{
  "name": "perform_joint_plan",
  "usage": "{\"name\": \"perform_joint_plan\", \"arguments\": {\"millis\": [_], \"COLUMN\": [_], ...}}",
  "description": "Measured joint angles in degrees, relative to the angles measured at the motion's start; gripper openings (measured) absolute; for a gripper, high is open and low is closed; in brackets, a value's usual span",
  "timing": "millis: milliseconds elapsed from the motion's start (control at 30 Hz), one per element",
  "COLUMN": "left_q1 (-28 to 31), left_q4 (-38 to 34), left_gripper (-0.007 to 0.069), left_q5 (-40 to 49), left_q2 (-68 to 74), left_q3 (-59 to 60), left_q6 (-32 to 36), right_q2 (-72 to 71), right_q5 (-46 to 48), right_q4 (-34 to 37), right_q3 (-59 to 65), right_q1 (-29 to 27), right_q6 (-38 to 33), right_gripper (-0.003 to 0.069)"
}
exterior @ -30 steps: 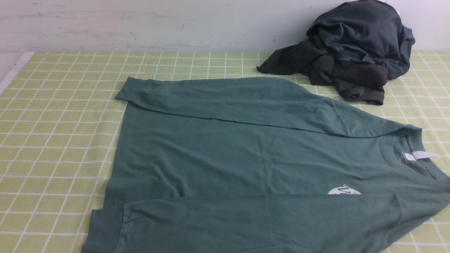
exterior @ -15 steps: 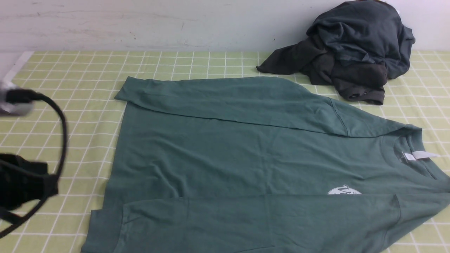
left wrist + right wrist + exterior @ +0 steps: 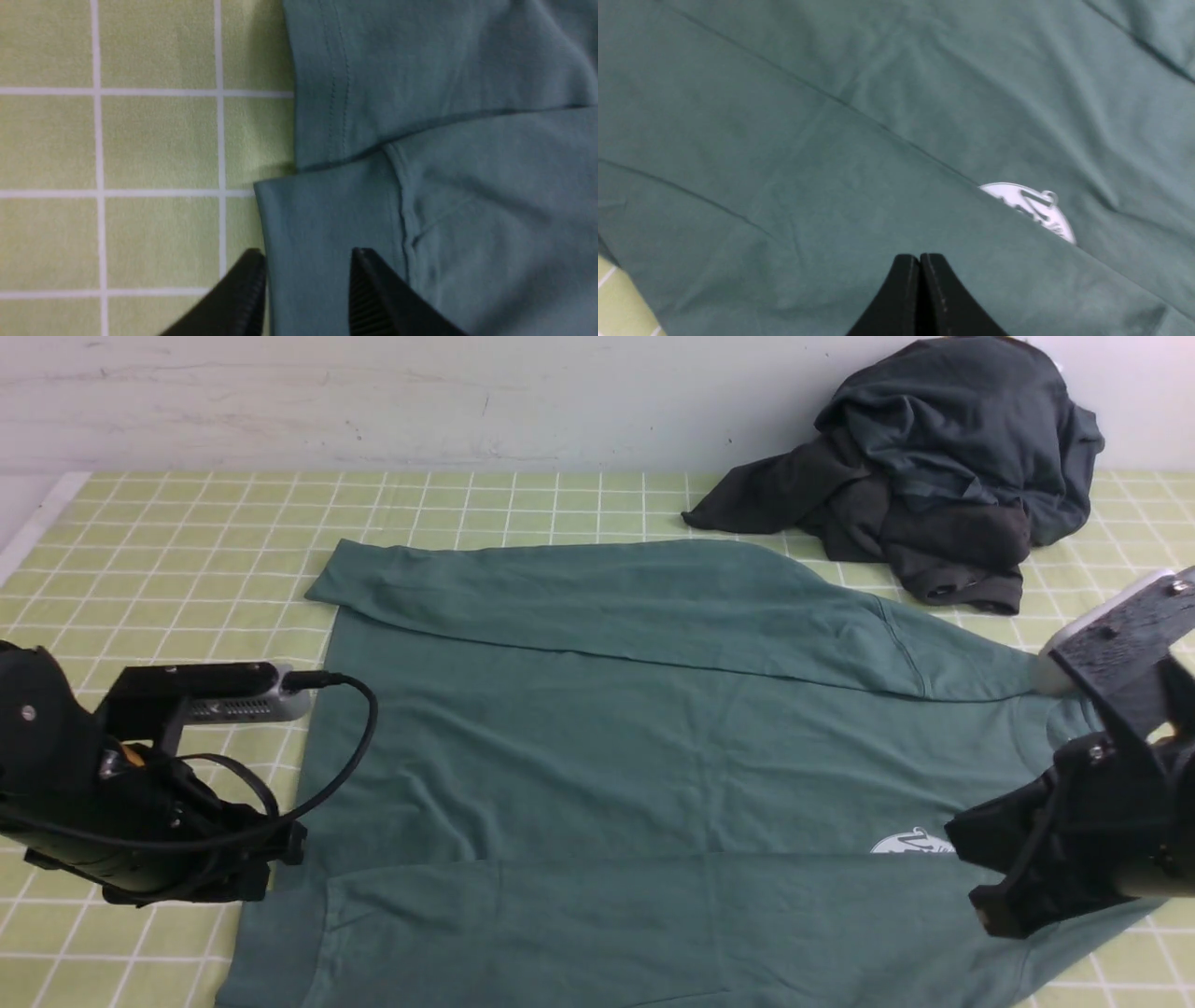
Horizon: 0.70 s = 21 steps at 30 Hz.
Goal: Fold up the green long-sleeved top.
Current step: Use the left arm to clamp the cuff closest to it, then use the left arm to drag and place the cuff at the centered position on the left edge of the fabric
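The green top point(image 3: 579, 737) lies on the green gridded table point(image 3: 112, 616), both sleeves across its body. Wrist views alone show fingertips — left gripper point(image 3: 308, 261) spread, right gripper point(image 3: 920, 261) pressed together. Beyond: dark garments point(image 3: 962, 429), whitish wall point(image 3: 467, 401).

Far side, right — you're seeing dark charcoal-grey garments point(image 3: 957, 439) lying bunched in a pile, one blue-tinged, the rest blacker. They're resting on a green tabletop with a white grid point(image 3: 523, 504) — you've got a scuffed whitish wall point(image 3: 420, 401) standing behind.
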Motion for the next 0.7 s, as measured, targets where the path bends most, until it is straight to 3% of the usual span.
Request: {"name": "perform_joint_plan", "arguments": {"millis": [33,100,200,300,433,467,700], "left_q1": [0.0,0.0,0.0,0.0,0.0,0.0,-3.6], "left_q4": [0.0,0.0,0.0,0.0,0.0,0.0,0.0], "left_gripper": [0.0341,0.0376,0.0377,0.0279,0.0059,0.0033,-0.0001], "left_q5": [-1.9,-2.9,-3.9,-4.0,-3.9,-3.5,6.4], "left_q2": [2.9,5.1,7.7,9.4,9.8,9.8,6.4], "left_q3": [-0.2,-0.5,-0.8,-0.9,-1.9,-2.6,-13.3], "left_q6": [0.0,-0.1,-0.2,-0.2,-0.2,0.1,5.7], "right_q2": [0.9,1.2,1.3,1.4,1.4,1.4,1.4], "right_q5": [-0.2,-0.2,-0.4,-0.6,-0.6,-0.6,-0.6], "right_q4": [0.1,0.2,0.2,0.3,0.4,0.4,0.1], "right_q3": [0.0,0.0,0.0,0.0,0.0,0.0,0.0], "right_q1": [0.6,0.7,0.7,0.7,0.7,0.7,0.7], "right_q6": [-0.2,-0.2,-0.3,-0.3,-0.3,-0.3,-0.3], "right_gripper": [-0.0014,-0.0014,-0.0014,-0.0014,-0.0014,-0.0014,-0.0014]}}
